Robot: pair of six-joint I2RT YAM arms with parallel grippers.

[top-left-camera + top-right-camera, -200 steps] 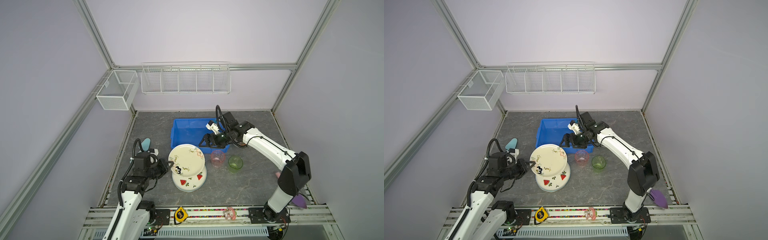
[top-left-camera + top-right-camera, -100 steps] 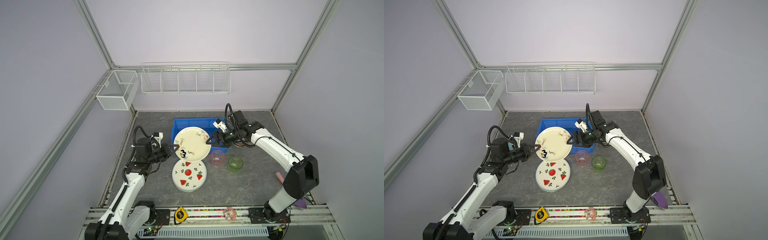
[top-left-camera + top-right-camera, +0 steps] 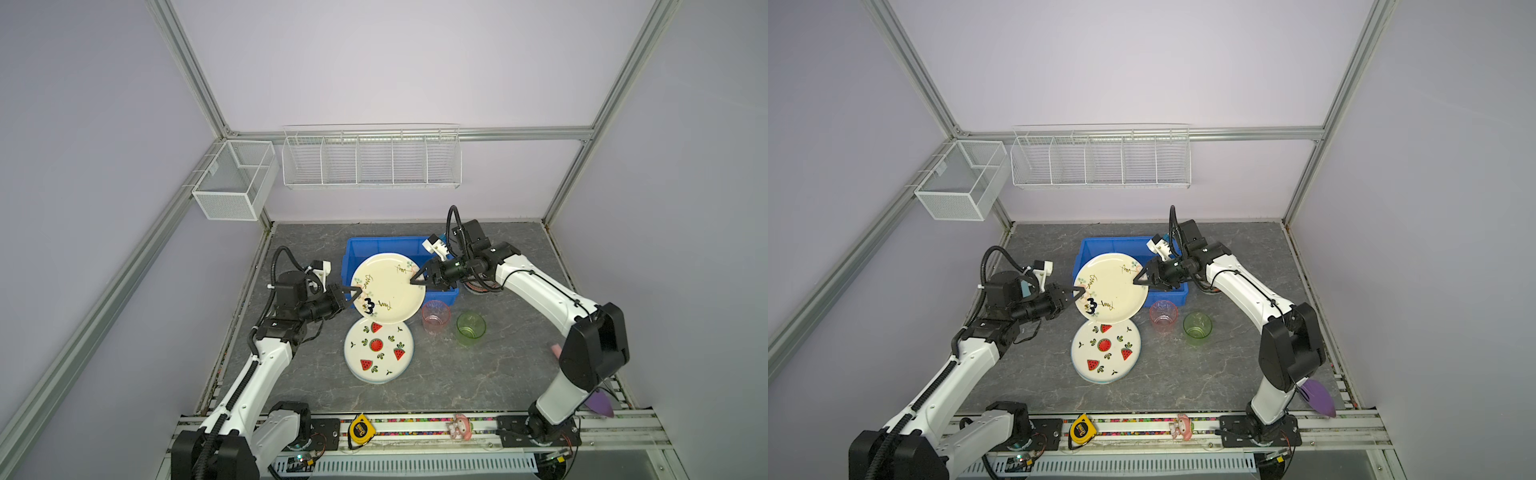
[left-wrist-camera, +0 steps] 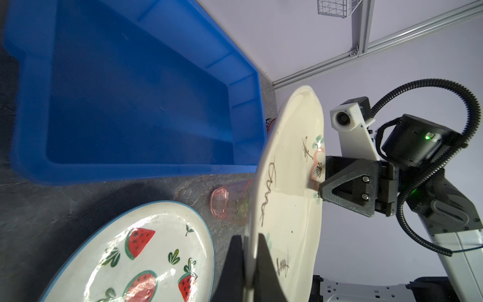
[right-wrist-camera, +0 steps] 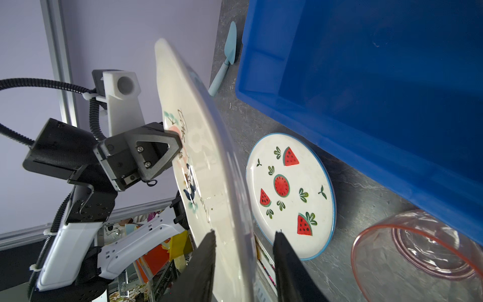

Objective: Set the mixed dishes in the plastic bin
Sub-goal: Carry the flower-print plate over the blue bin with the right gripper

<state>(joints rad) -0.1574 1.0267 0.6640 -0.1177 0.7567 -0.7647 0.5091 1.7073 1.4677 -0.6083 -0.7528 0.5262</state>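
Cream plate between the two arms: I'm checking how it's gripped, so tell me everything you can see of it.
The cream plate is round, glossy and ceramic-looking, with brown script, small green leaves, pink blossoms and a dark blue motif. It hangs clear of the table, roughly level, partly over the blue bin. The left pincer is clamped on the rim; the right pincer straddles the opposite side, jaws not yet closed on it.
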